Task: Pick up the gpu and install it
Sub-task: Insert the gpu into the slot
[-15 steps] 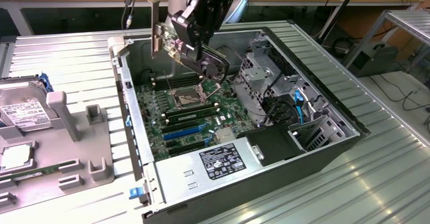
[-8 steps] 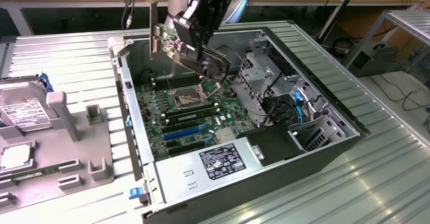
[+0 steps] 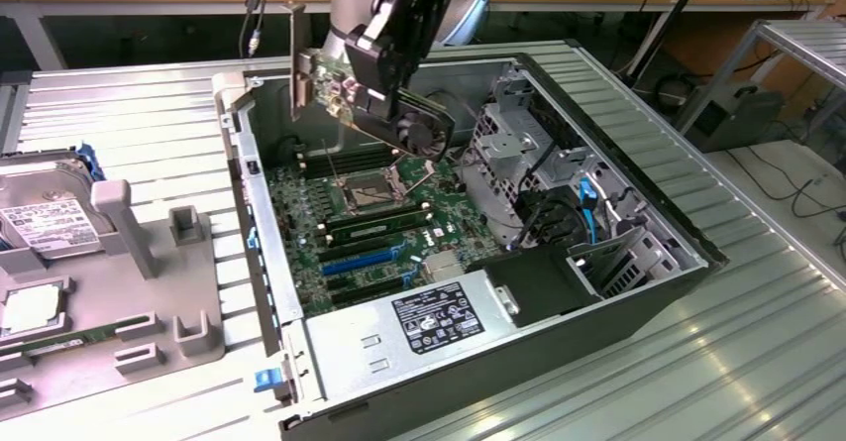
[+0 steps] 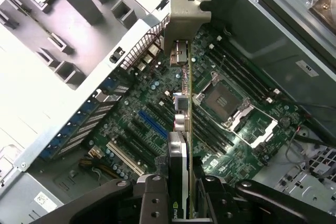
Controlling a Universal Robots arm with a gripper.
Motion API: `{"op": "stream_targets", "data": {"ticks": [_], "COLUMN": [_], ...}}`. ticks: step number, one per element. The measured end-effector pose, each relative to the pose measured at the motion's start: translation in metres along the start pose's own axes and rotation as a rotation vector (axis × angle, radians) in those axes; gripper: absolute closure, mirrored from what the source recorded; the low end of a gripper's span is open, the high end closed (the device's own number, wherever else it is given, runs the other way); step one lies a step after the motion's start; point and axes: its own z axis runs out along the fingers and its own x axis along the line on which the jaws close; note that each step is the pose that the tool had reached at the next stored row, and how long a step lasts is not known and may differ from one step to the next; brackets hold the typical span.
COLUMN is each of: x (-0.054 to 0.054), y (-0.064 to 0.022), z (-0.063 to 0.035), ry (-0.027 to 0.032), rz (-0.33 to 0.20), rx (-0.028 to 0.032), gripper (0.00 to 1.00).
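One claw [image 3: 376,104], jaws part closed and clamped on the one gpu [image 3: 324,79], holds it above the motherboard [image 3: 396,233] in the one open computer case [image 3: 635,193]. One hard drive [image 3: 40,213] lies outside the case, at the exterior view's left. The white label on the drive and the black one on the power supply [image 3: 443,317] are unreadable.

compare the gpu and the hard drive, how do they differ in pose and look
The gpu hangs on edge in the gripper over the open computer case; the hard drive lies flat on the grey tray. The gpu is a green board with a black fan; the hard drive is silver with a white label. Neither is installed.
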Motion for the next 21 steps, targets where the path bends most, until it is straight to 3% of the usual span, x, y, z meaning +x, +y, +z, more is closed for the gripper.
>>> {"op": "stream_targets", "data": {"ticks": [21], "x": [0.0000], "y": [0.0000], "z": [0.0000], "ry": [0.0113], "rz": [-0.235], "rx": [-0.0001], "gripper": [0.73]}}
